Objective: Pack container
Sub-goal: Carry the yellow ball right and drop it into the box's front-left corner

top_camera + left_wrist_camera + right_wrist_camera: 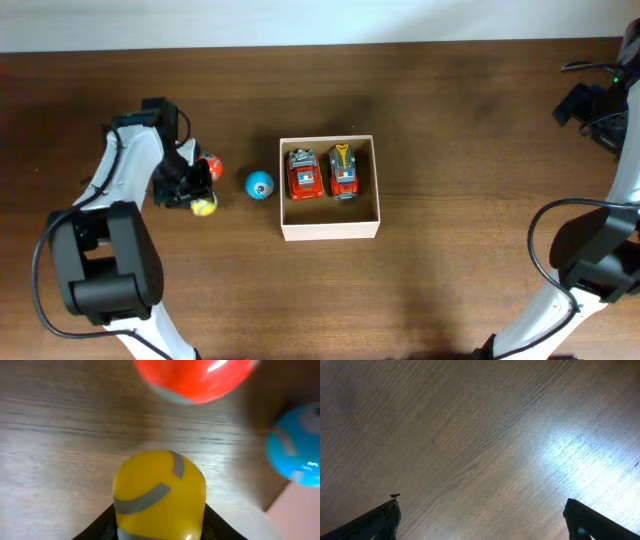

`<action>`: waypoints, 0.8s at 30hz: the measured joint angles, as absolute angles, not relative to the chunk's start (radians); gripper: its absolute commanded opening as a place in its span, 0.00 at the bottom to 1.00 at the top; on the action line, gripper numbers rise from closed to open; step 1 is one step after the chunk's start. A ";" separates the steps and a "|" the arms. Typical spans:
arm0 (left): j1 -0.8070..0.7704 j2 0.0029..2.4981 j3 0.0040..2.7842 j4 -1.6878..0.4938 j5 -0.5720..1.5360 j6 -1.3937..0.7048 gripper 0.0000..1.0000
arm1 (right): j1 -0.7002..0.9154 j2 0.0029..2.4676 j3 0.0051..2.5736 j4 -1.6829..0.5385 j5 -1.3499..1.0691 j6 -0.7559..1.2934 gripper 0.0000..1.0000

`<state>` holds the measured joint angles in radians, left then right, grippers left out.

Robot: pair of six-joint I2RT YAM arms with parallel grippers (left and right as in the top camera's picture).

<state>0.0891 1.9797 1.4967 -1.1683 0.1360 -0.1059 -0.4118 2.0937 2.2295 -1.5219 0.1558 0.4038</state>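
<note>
The container [330,231], a shallow pale cream box, sits mid-table with two red toy cars [304,172] [344,172] side by side in its far half. Left of it, my left gripper [198,198] is shut on a yellow toy ball with grey stripes [204,207]. In the left wrist view that yellow ball [159,495] fills the space between the dark jaws of the left gripper [159,532]. A red ball [195,377] lies just beyond it and a blue ball [297,445] to the right. My right gripper [482,520] stands open over bare wood, far right.
The red ball [212,168] touches or nearly touches the left gripper's far side. The blue ball [259,185] rests between the gripper and the container's left wall. The right gripper [578,104] hangs near the table's far right corner, with cables beside it.
</note>
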 measured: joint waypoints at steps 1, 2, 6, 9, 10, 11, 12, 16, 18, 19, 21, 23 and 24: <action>0.089 1.980 1.515 -1.183 0.139 -0.106 0.36 | -0.412 2.094 2.230 -1.522 0.156 0.403 0.99; 0.089 1.980 1.535 -1.197 0.141 -0.105 0.36 | -0.412 2.094 2.230 -1.522 0.156 0.403 0.99; 0.087 1.980 1.625 -1.255 0.175 -0.086 0.36 | -0.412 2.094 2.230 -1.522 0.156 0.404 0.99; 0.079 1.980 1.687 -1.283 0.237 -0.043 0.36 | -0.412 2.094 2.230 -1.522 0.156 0.403 0.99; 0.073 1.980 1.706 -1.290 0.262 -0.026 0.36 | -0.412 2.094 2.230 -1.522 0.156 0.403 0.99; 0.064 1.980 1.727 -1.298 0.291 -0.004 0.37 | -0.412 2.094 2.230 -1.522 0.156 0.403 0.98; 0.052 1.980 1.748 -1.303 0.318 0.017 0.37 | -0.412 2.094 2.230 -1.522 0.156 0.404 0.99; -0.012 1.980 1.813 -1.322 0.404 0.101 0.37 | -0.412 2.094 2.230 -1.522 0.156 0.403 0.99; -0.060 1.980 1.833 -1.328 0.428 0.146 0.38 | -0.412 2.094 2.230 -1.522 0.156 0.403 0.99; -0.080 1.980 1.837 -1.332 0.436 0.164 0.37 | -0.412 2.094 2.230 -1.522 0.156 0.403 0.99; -0.130 1.980 1.841 -1.343 0.447 0.205 0.37 | -0.412 2.094 2.230 -1.522 0.156 0.403 0.99; -0.181 1.980 1.841 -1.361 0.448 0.240 0.37 | -0.412 2.094 2.230 -1.522 0.156 0.403 0.99; -0.202 1.980 1.841 -1.369 0.448 0.252 0.37 | -0.412 2.094 2.230 -1.522 0.156 0.403 0.99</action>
<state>-0.2020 1.9800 1.8412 -1.3689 0.4484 0.2523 -0.4118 2.0937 2.2295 -1.5219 0.1558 0.4034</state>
